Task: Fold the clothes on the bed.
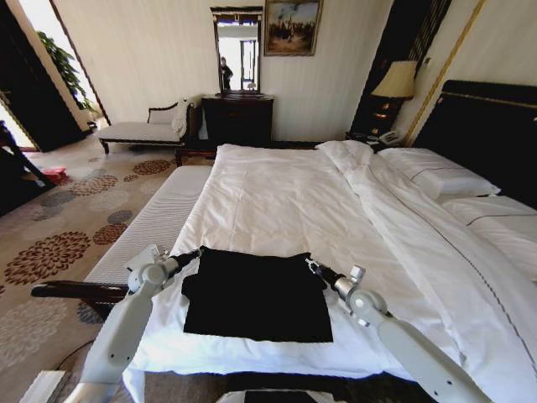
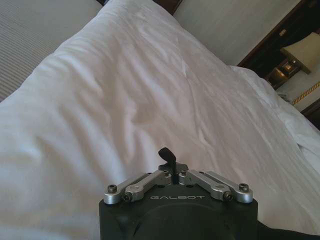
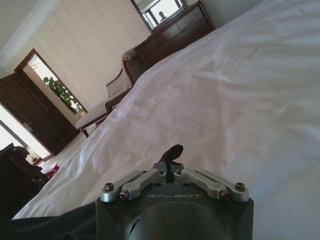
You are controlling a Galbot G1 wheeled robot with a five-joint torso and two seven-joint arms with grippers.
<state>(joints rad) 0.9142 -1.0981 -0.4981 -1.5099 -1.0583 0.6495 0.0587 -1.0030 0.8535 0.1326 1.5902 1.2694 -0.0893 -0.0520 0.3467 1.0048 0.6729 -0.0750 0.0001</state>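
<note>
The clothes are one black T-shirt (image 1: 256,298) lying flat as a dark rectangle near the foot edge of the bed (image 1: 277,201), no lettering showing. My left gripper (image 1: 198,250) is at the shirt's far left corner and my right gripper (image 1: 310,264) at its far right corner. In the left wrist view the left gripper (image 2: 170,167) is shut with a small tuft of black fabric pinched between its tips. The right gripper (image 3: 170,162) looks the same, shut on a black tuft, with more of the T-shirt (image 3: 50,227) beneath it.
A white-cushioned bench (image 1: 159,214) with a dark wooden frame (image 1: 75,291) runs along the bed's left side. Pillows (image 1: 436,176) and a dark headboard (image 1: 495,126) are at the right. A chaise (image 1: 147,130), dresser (image 1: 237,117) and lamp (image 1: 396,80) stand by the far wall.
</note>
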